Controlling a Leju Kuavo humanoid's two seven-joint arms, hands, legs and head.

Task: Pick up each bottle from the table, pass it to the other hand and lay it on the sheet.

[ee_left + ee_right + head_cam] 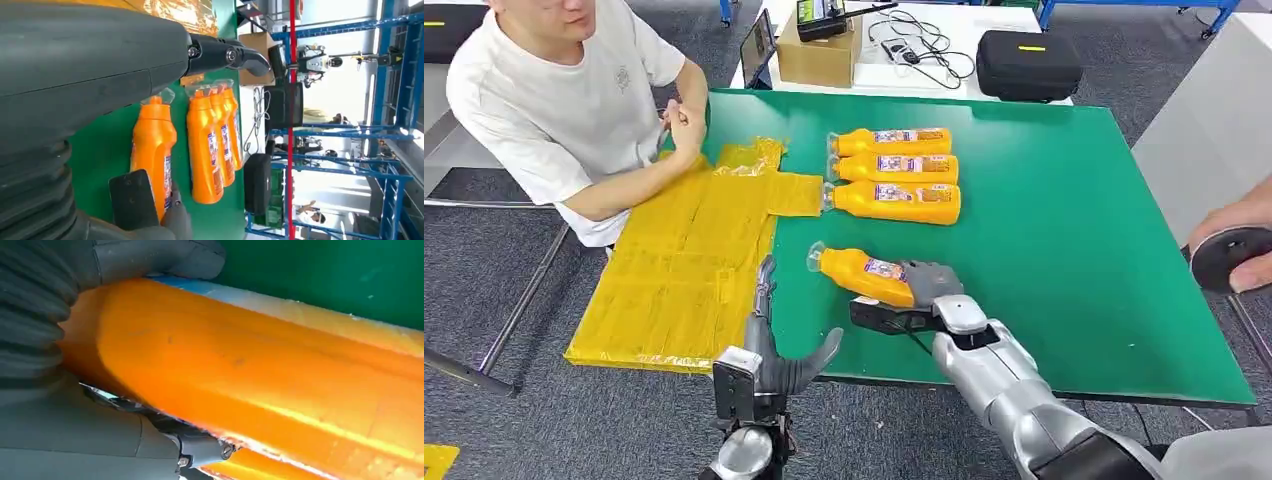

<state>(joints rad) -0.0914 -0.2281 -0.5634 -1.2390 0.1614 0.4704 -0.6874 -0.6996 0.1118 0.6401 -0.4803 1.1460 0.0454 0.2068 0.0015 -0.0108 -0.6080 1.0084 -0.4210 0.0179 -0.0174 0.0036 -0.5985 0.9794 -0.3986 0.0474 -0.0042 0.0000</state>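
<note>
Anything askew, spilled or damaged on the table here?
No spill or damage shows. Three bottles lie in a neat row on the green table; the fourth bottle, held by the right robot hand, sits at a slant. The yellow sheet is crumpled at its far corner and overhangs the table's near edge.

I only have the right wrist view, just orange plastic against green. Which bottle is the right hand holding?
Observer: The right hand grips the bottle nearest the robot, apart from the row of three bottles.
Operator: Where's the left hand?
Observer: The left hand hovers open at the table's near edge, beside the yellow sheet.
Operator: Anything on the sheet?
Observer: No bottles; a person's arm rests at its far corner.
</note>
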